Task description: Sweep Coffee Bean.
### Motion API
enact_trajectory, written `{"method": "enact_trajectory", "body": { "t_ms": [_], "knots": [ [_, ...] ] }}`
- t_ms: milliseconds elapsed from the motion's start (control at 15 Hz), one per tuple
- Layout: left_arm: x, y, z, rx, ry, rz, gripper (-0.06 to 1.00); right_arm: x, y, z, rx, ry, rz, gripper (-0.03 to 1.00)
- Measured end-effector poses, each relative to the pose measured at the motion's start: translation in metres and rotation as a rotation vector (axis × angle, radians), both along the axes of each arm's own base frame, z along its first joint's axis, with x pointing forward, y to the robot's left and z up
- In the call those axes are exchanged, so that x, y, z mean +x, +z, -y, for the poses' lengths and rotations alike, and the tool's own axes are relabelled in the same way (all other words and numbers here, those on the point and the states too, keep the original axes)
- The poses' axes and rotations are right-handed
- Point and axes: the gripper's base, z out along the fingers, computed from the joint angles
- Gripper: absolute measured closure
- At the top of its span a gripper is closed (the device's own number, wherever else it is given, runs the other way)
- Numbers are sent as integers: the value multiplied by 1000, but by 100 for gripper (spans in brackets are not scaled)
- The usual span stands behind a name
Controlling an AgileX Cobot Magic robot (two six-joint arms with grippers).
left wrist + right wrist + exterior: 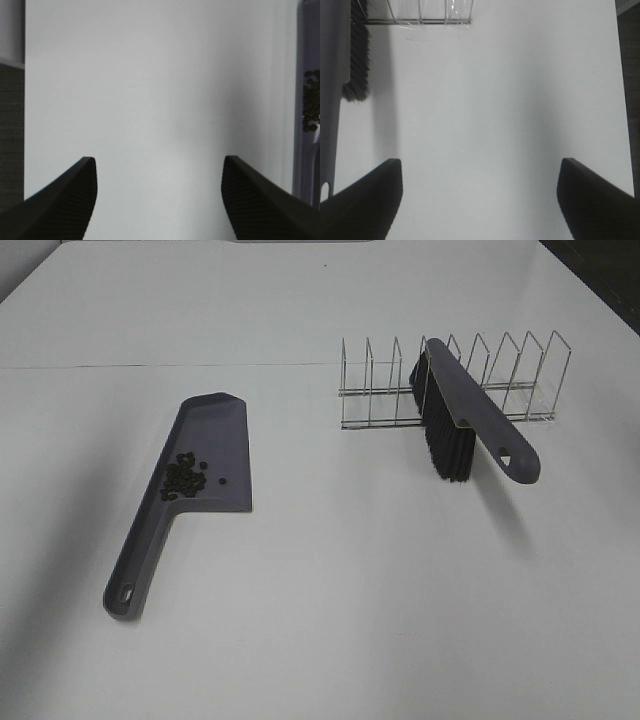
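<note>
Left hand point(159, 200) agape, coffee bean point(311, 102) beside, apart.

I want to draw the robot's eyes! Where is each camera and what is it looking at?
Exterior high: up above the table, looking down at dustpan, coffee beans, brush and wire rack; no robot parts show.
Left wrist: on the left arm, facing the table; open left claw shows. Shares the beans.
Right wrist: on the right arm; open right claw shows. Shares brush and rack.

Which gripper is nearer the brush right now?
Right. The right gripper has the brush ahead and to one side; the left gripper sees only the dustpan and beans.
</note>
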Motion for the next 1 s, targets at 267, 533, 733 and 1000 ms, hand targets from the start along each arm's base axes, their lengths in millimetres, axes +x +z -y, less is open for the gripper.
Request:
{"method": "enact_trajectory", "body": {
  "t_ms": [267,533,733,1000],
  "knots": [
    [-47,10,-26,7,53,28,30,-8,-1,4,67,10,-66,25],
    [-96,-3,-21,-62,45,95,30,-24,-12,-3,122,55,-117,25],
    [-143,-17,-18,-107,45,136,30,-59,-17,-4,127,71,-84,25],
    [-204,-23,-17,-101,14,261,30,-112,-26,-5,119,86,25,25]
  ]
}}
